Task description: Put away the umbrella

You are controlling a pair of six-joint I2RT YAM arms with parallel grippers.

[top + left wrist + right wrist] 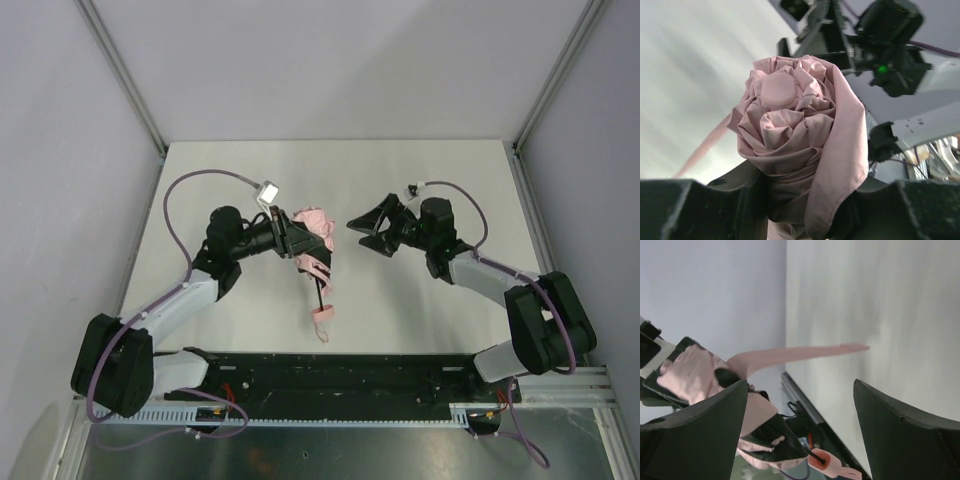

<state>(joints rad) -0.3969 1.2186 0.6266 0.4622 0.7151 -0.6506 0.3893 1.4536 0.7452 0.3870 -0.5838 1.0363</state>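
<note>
1. Grips the folded pale pink umbrella (316,224) with the left gripper (297,240), fingers (685,210) pressed against both sides of the bunched fabric below its round cap (780,90).
2. Holds that bundle over the middle of the white table (420,310).
3. Trails the thin dark shaft (318,290) from the bundle toward the near edge, ending in the small pink handle (321,314) and its loop strap (323,330); cannot tell whether the handle touches the table.
4. Shows a flat pink closure strap (805,352) sticking out from the fabric.
5. Hangs the right gripper (357,232) just right of the bundle, apart from it, jaws spread wide with nothing between them.
</note>
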